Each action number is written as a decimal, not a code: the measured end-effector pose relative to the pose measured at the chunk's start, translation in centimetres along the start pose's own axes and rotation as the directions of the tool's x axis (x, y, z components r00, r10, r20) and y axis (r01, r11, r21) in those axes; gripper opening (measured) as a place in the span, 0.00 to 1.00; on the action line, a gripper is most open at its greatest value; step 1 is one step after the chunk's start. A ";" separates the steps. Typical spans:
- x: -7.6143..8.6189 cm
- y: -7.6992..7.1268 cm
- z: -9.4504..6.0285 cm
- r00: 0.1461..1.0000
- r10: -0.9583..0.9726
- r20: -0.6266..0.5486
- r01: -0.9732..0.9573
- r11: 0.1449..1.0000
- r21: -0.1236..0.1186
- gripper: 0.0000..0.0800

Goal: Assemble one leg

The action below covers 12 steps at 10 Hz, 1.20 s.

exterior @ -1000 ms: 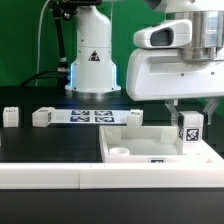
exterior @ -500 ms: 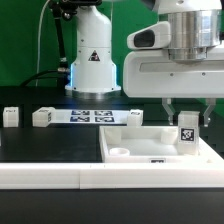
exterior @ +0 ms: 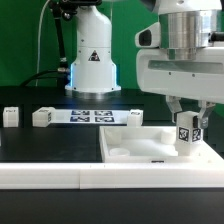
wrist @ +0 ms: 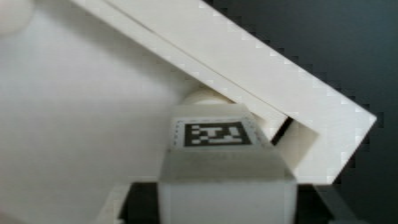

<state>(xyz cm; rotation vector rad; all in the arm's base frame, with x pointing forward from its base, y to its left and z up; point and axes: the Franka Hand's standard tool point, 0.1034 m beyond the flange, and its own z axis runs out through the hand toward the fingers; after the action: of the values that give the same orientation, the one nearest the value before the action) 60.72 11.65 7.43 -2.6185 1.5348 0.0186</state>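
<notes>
Black table (exterior: pixel 40 140) carries everything; landmark for these notes is the square white tabletop piece (exterior: pixel 140 148).

Robot base (exterior: pixel 92 55), white with a triangular warning sticker, stands behind the tabletop piece, toward the exterior view's left. A lit band glows at its foot.

Arm wrist housing (exterior: pixel 185 65), large and white, hangs above the tabletop piece on the exterior view's right side.

Tabletop piece: flat, raised rim all round, lying tray-like on the table. A round socket (exterior: pixel 122 152) shows in its corner nearest the camera on the exterior view's left. In the wrist view its rim (wrist: pixel 231 65) runs as a thick white diagonal bar, with smooth inner floor (wrist: pixel 80 120) beside it.

Marker board (exterior: pixel 88 115): thin white strip with several tags, flat on the table behind the tabletop piece, well apart from it.

Loose white parts: one block (exterior: pixel 42 117) at the marker board's end on the exterior view's left, another (exterior: pixel 9 116) further that way near the frame edge, a third (exterior: pixel 133 118) just behind the tabletop piece's back rim.

Gripper (exterior: pixel 187 122): dark fingers (exterior: pixel 174 108) pinched on the leg from either side, over the tabletop piece's near corner on the exterior view's right.

Leg (exterior: pixel 187 133): small white square post, upright, tag facing the camera. Lower end sits down inside the rim at that corner. Wrist view shows the leg (wrist: pixel 217 135) tucked right against the inner angle of the rim; whether it is seated in a socket cannot be told.
</notes>
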 end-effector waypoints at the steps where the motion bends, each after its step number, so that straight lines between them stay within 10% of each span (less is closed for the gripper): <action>1: -0.1 -0.1 0.0 0.996 0.093 -0.003 -0.093 0.996 0.001 0.37; 6: 0.0 -0.1 0.0 0.936 0.351 0.021 -0.351 0.936 0.009 0.37; 10: -0.4 -0.3 0.0 0.959 0.282 0.028 -0.282 0.959 0.003 0.78; 12: -0.5 -0.3 0.0 0.998 0.059 0.024 -0.060 0.998 0.008 0.80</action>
<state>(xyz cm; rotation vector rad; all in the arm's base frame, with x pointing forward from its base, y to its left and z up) 60.74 12.18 7.50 -2.5557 1.6006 0.0479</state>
